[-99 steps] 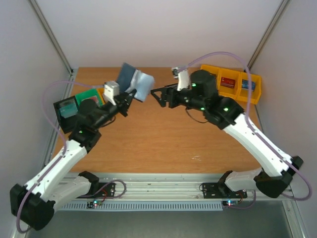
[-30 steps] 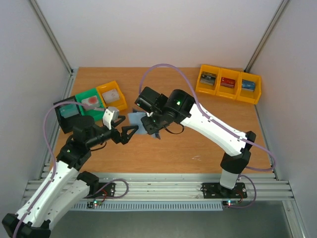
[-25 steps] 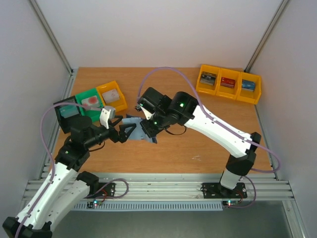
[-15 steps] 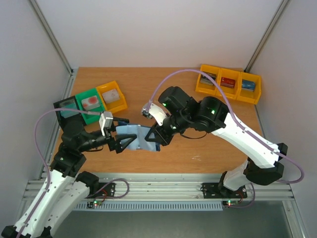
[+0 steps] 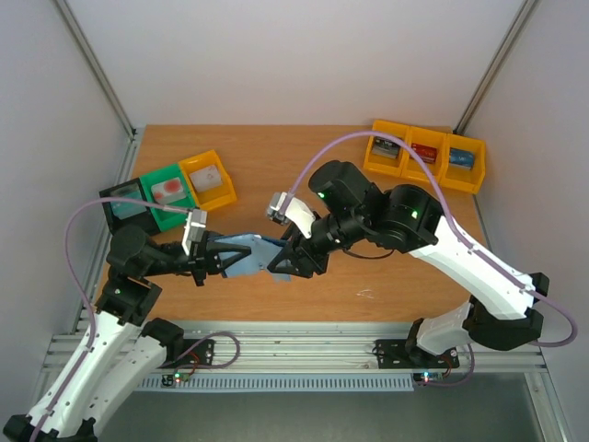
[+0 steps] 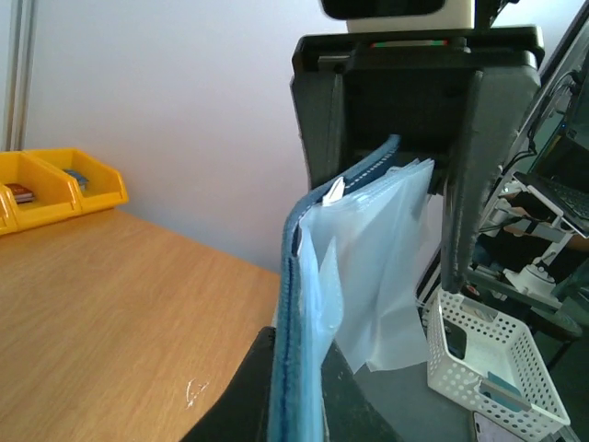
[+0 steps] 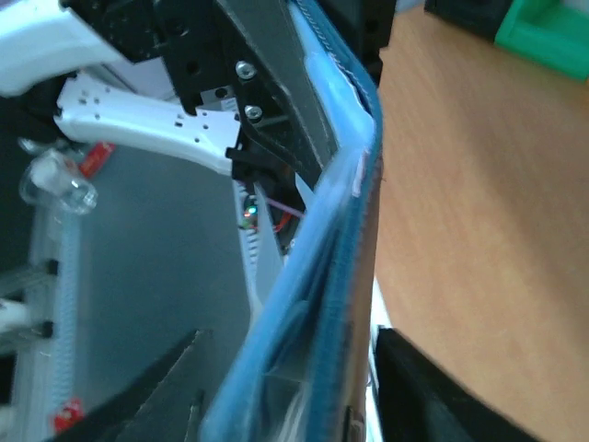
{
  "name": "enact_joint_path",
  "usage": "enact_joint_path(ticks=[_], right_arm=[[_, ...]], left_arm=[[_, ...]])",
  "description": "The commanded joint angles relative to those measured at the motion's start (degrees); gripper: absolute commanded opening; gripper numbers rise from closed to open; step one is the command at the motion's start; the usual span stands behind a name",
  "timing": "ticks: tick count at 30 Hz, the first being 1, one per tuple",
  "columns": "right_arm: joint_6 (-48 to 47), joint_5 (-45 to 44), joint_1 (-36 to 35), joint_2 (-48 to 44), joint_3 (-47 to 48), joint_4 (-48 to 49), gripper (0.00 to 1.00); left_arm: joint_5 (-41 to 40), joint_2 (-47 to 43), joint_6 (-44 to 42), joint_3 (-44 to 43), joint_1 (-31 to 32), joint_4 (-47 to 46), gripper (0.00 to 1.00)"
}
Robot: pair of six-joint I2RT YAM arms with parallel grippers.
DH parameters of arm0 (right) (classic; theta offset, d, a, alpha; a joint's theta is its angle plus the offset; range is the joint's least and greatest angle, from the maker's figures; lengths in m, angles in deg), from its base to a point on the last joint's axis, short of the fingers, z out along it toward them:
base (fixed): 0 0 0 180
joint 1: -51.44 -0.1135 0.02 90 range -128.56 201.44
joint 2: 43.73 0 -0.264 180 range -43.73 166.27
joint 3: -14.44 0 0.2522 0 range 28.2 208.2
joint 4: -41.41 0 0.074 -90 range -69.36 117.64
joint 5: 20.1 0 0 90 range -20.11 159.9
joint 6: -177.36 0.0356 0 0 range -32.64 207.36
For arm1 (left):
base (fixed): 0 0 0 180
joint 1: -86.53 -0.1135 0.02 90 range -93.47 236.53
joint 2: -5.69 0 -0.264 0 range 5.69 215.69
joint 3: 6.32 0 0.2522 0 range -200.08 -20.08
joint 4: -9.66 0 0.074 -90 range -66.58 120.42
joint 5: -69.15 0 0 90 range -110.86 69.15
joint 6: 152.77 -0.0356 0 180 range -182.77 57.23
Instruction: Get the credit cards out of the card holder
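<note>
Card holder: the navy-blue card holder [image 5: 245, 257] was held up off the table [image 5: 304, 157], over its near middle, stretched between the 2 grippers
Card holder, left wrist view: it [image 6: 296, 304] stood on edge, dark blue spine toward the camera, the pale blue lining [image 6: 377, 258] fanned out to the right
Card holder, right wrist view: its folded edge [image 7: 322, 267] ran up the middle of the picture
Left gripper: the left gripper [image 5: 221, 261] was pressed together on the left end of the card holder; its dark fingers [image 6: 230, 414] flanked the fabric at the bottom of its own view
Right gripper: the right gripper [image 5: 287, 262] sat at the right end of the card holder, jaws spread; its fingers [image 7: 166, 396] stood on either side of the fabric with a gap showing on each side
Credit cards: a small pale corner [image 6: 333, 189] poked from the top of the lining; whether it was a card could not be told
Bins, far left: a black bin [image 5: 122, 204], a green bin [image 5: 164, 191] and a yellow bin [image 5: 208, 178] sat side by side, each touching the next
Bins, far right: a row of 3 yellow bins [image 5: 425, 154] with small items inside, well apart from the grippers
</note>
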Motion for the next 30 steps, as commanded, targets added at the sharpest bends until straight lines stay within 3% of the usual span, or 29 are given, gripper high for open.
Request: enact_joint_path(ticks=[1,4,12,20,27,30], right_arm=[[-1.1,-1.2,-0.1,-3.6,-3.1,5.9,0.61],[-1.5,-2.5,1.4,-7.8,-9.0,10.6,0.71],[-1.5,-7.0,3.5,-15.6,-16.7,15.2,0.71],[-0.7,-8.3,3.5,-14.4,-17.0,16.2,0.72],[3.4,-6.4,2.6,-10.2,-15.1,21.3,0.72],[4.5,-5.6,2.0,-8.1,-14.7,23.8,0.77]], left_arm=[[0.2,-0.3,-0.5,-2.5,-0.2,-5.3,0.00],[-2.8,-0.6,-0.5,-4.3,-0.4,-8.2,0.00],[-4.1,-0.2,0.5,-4.3,-0.7,-10.6,0.00],[-5.3,0.1,0.1,-3.9,-0.7,-10.3,0.00],[-10.6,-0.2,-2.8,-4.5,-0.7,-4.0,0.00],[-10.5,-0.3,-2.4,-4.0,-0.7,-4.2,0.00]])
